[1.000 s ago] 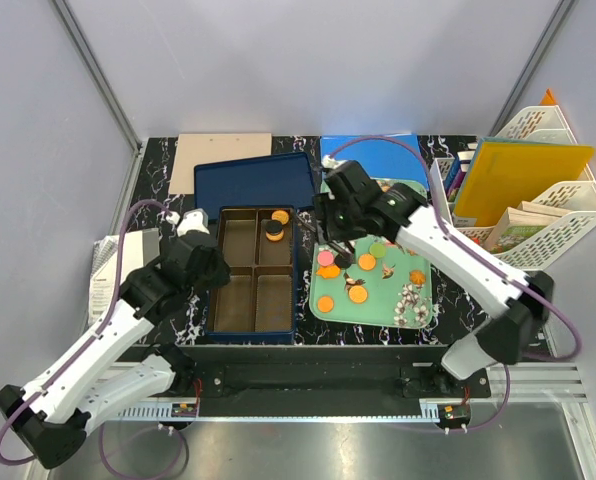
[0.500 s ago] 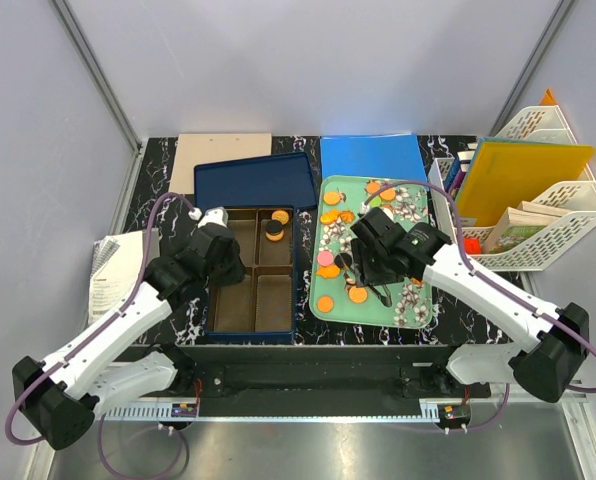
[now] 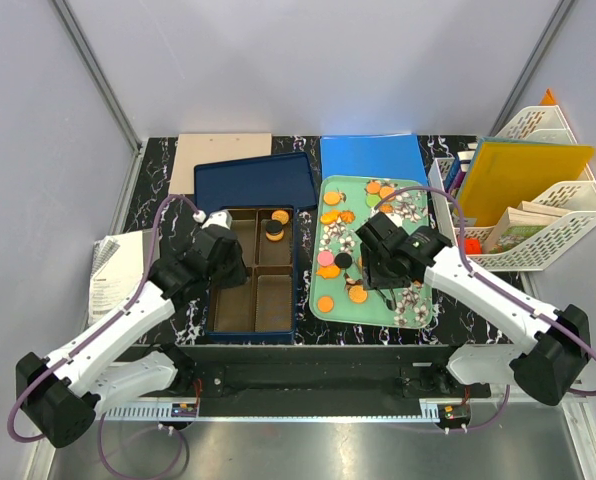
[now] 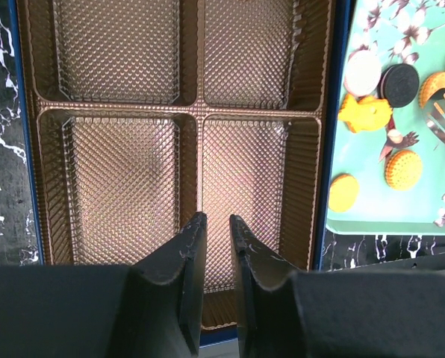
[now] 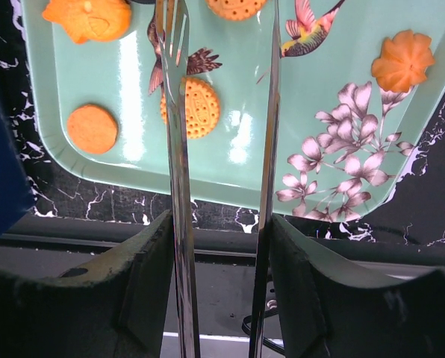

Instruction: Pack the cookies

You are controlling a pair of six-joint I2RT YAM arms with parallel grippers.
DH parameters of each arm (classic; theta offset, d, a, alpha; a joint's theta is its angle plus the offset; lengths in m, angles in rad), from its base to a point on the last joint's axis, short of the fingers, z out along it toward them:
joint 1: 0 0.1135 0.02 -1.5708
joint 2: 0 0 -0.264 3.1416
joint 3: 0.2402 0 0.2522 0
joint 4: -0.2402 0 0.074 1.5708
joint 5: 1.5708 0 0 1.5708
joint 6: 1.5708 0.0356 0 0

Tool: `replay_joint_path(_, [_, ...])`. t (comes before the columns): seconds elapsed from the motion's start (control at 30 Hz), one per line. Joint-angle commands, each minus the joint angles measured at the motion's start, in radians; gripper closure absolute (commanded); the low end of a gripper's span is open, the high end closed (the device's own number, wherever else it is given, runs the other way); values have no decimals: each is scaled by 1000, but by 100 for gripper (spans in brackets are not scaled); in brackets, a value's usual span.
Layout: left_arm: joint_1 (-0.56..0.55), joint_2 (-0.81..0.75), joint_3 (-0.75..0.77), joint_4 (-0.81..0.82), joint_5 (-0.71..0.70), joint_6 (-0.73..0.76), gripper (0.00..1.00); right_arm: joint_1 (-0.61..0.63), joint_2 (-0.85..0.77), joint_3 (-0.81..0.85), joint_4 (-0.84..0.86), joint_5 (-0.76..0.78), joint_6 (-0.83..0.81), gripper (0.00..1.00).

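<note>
Gold-lined and four-celled, the box (image 4: 195, 112) now has the left gripper (image 4: 215, 218) hanging over its near cells. It has crept right and lower in the last second, jaws a thin slit apart with nothing in them. Only the far right cell is stocked, with three packed cookies (image 3: 275, 228), two orange and one black. The right arm has shifted right and nearer over the mint tray (image 5: 230, 160), where the loose cookies (image 3: 325, 303) lie scattered. The right gripper (image 5: 221, 220) squeezes metal tongs (image 5: 174, 149), blades apart and empty, a ridged cookie (image 5: 205, 108) showing between them. I'd read that as one drop done and the next pick lining up — most of the packing lies ahead. Underneath is black marbled tabletop (image 3: 158, 165): papers (image 3: 108, 270) at the left edge, a beige board (image 3: 223, 160) and blue lid (image 3: 253, 180) behind the box, a blue folder (image 3: 373, 158) behind the tray, white file racks (image 3: 578, 200) far right — plain grey walls (image 3: 298, 60) all round.
</note>
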Motion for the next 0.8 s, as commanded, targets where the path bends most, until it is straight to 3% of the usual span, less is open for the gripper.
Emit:
replay_joint_path(0.0, [2,-14,-7,39,11,10,78,-13,5,-34,38,39,10,44])
replay_joint_path(0.47, [1,6,4,47,15,19,78,-66,22,-79,108,-21,-5,46])
replay_joint_path(0.77, [1,9,7,50,14,18,78,-72,25,-56,119,-67,-10,55])
